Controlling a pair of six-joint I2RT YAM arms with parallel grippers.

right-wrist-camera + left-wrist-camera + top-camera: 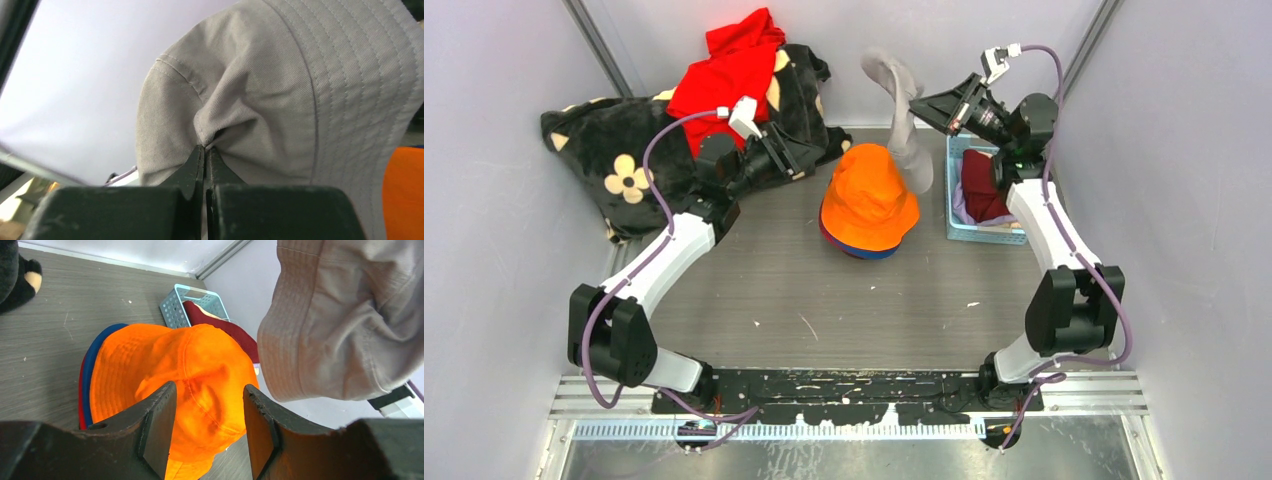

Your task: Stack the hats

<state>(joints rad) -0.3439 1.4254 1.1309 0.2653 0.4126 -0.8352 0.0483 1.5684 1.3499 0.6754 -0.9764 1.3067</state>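
**Grey hat held up beside orange hat**

Right gripper is pinched tight on a fold of the grey hat, which hangs in the air just behind and right of the orange hat. Orange hat sits on top of a blue hat and a red hat. Left gripper, jaws apart and empty, hovers just left of the orange hat. Maroon cloth lies in a basket to its right.

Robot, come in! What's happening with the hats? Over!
Left jaws open beside orange fabric bucket hat. Right jaws shut on grey fabric bucket hat, aloft. Nothing between them.
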